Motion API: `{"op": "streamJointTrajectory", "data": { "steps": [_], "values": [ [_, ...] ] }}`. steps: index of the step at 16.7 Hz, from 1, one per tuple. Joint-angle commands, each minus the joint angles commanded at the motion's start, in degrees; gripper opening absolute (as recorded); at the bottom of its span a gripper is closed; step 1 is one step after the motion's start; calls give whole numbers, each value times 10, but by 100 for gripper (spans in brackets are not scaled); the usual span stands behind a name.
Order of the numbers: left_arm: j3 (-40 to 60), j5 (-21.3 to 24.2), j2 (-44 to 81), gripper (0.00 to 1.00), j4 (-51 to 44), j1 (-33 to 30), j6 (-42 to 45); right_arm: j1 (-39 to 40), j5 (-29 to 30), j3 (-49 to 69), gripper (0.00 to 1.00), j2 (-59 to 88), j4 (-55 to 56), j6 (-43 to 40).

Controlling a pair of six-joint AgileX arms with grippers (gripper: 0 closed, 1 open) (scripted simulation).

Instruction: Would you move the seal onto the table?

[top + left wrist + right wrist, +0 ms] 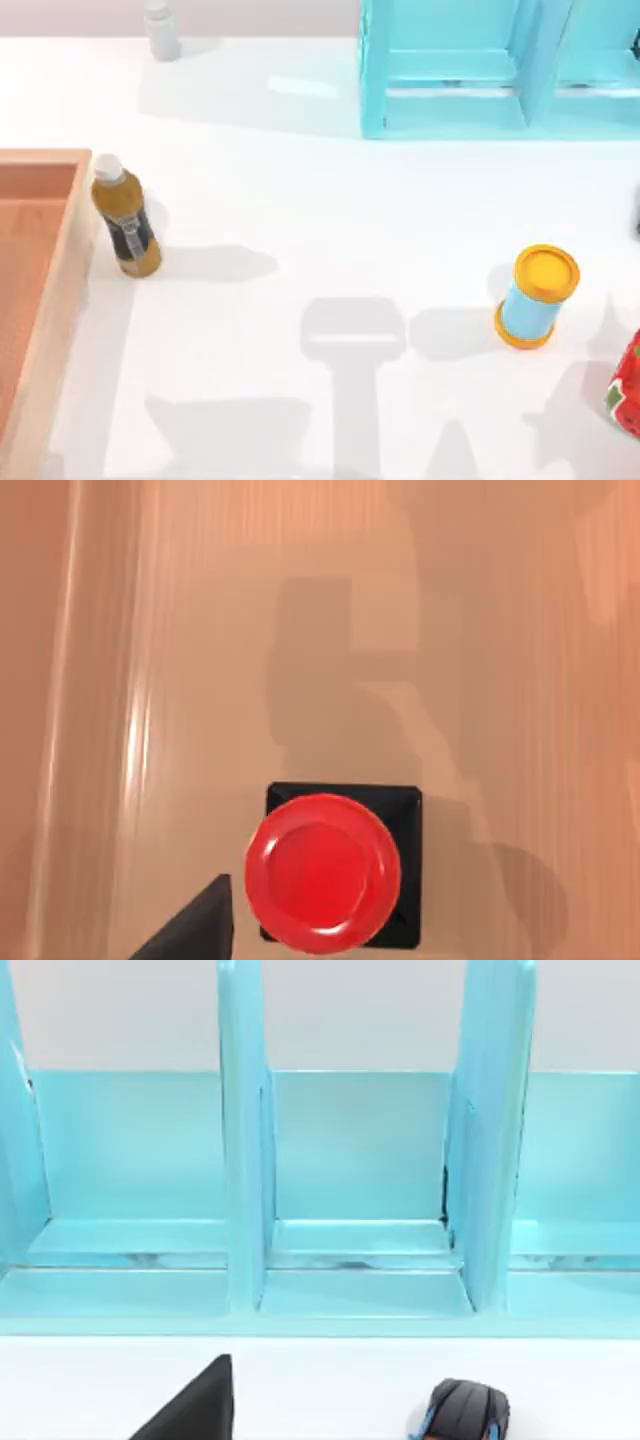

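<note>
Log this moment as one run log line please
phase: approach | seal: upright on wooden tray, not yet on table | left arm: over tray above seal | right arm: facing blue shelf

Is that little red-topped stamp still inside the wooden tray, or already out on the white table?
Still in the tray: the left wrist view shows the seal standing upright on orange-brown wood.

Bright, even light fills all three views, and the white table [330,220] shows a faint glare patch near the blue shelf unit [480,70]. Soft grey shadows fall on the table beside the bottle [126,217] and the blue cylinder [537,297]. In the left wrist view, a blurred shadow lies on the wooden tray [520,680] around the seal [335,870], with pale streaks of sheen along the tray's wall.
</note>
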Motion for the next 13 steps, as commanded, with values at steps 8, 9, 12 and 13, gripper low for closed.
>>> {"op": "streamJointTrajectory", "data": {
  "steps": [8, 9, 12, 13],
  "values": [
    [255, -1, 304, 100, -247, 62, 66, 0, 0, 0, 100, 0, 0, 0],
    [271, -1, 319, 100, -263, 67, 71, 0, 0, 0, 100, 0, 0, 0],
    [286, -1, 333, 100, -278, 71, 76, 0, 0, 0, 100, 0, 0, 0],
    [286, -1, 333, 100, -278, 71, 76, 0, 0, 0, 100, 0, 0, 0]
  ]
}}
